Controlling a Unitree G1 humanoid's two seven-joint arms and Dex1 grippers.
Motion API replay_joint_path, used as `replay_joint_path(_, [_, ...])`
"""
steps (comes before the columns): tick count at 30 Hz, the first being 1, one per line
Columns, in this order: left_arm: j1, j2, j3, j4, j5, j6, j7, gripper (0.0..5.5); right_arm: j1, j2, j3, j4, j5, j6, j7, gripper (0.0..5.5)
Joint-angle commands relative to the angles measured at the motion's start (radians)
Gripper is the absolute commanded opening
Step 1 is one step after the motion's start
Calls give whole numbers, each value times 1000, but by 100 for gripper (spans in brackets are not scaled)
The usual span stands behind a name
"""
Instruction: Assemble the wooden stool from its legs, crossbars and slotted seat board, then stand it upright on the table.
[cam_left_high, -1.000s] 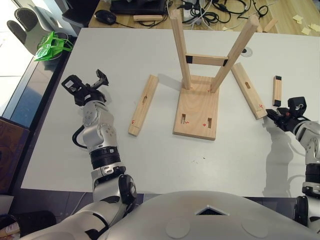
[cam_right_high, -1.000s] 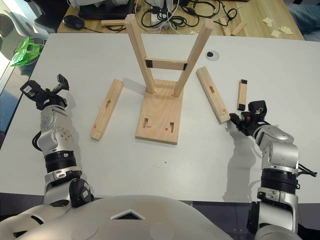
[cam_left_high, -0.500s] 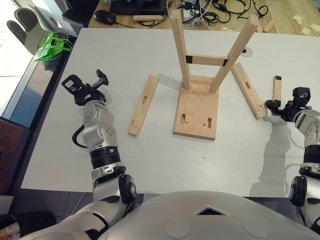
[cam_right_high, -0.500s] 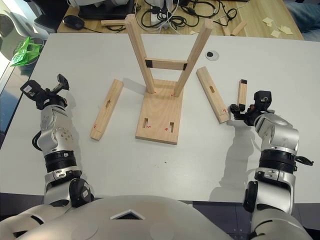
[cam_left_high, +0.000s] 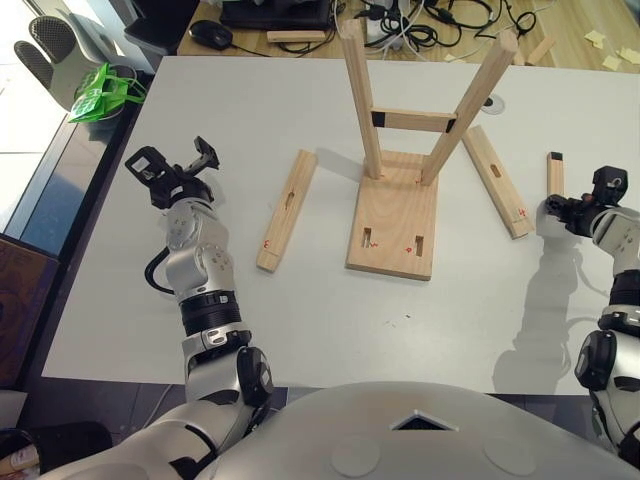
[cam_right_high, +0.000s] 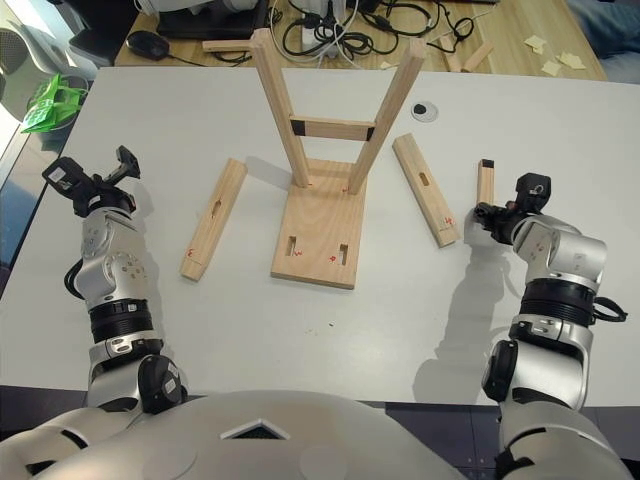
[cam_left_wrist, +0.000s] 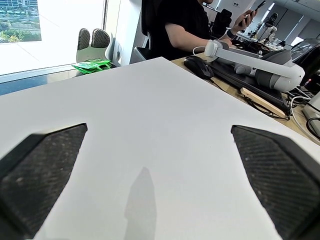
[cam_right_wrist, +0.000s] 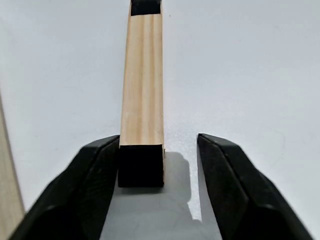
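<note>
- While the left gripper (cam_left_high: 175, 160) hangs over the white table (cam_left_high: 300, 320) at the middle left of the frame, its black ribbed pads (cam_left_wrist: 40, 170) are spread wide, with just bare tabletop between them.
- Crumpled green bag (cam_left_high: 100, 92) in the upper left corner, right off the table's edge.
- A loose pale wooden leg with a slot in it (cam_left_high: 287, 210) lies flat left of centre, well apart from that gripper.
- Dead centre: the rectangular slotted wooden seat board (cam_left_high: 393, 220) lies flat. Two wooden legs (cam_left_high: 360, 95) stand up out of its far end, leaning apart a bit, joined by a short black-ended crossbar (cam_left_high: 413, 121).
- Just right of the board, another loose slotted leg (cam_left_high: 497, 180) lies flat at an angle.
- Far right, a short wooden crossbar with black ends (cam_left_high: 554, 175) lies on the table.
- The right gripper (cam_right_wrist: 159, 142) is down at its near end, fingers parted and straddling the black tip, one finger about touching it and a gap on the other side.
</note>
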Motion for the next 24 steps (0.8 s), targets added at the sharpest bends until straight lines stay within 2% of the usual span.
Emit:
replay_joint_path(1, [-12,7,-3,7,2,9,-2,540,43,43,0,61,15,69,-9,217])
replay_joint_path(6, [-14,10,-2,17,2,5,-6,540,38,45,-6,83,10,51,-24,132])
replay_joint_path(13, [-21,14,-1,35,5,-3,-13,540,30,47,3,95,-15,-48,-47,128])
replay_joint_path(20, [-65,21,9,51,11,-36,6,540,-32,41,50,28,-107,-430,-120,128])
replay_joint_path(24, [-158,60,13,26,9,-64,0,540,-96,28,78,-50,-151,-633,-133,128])
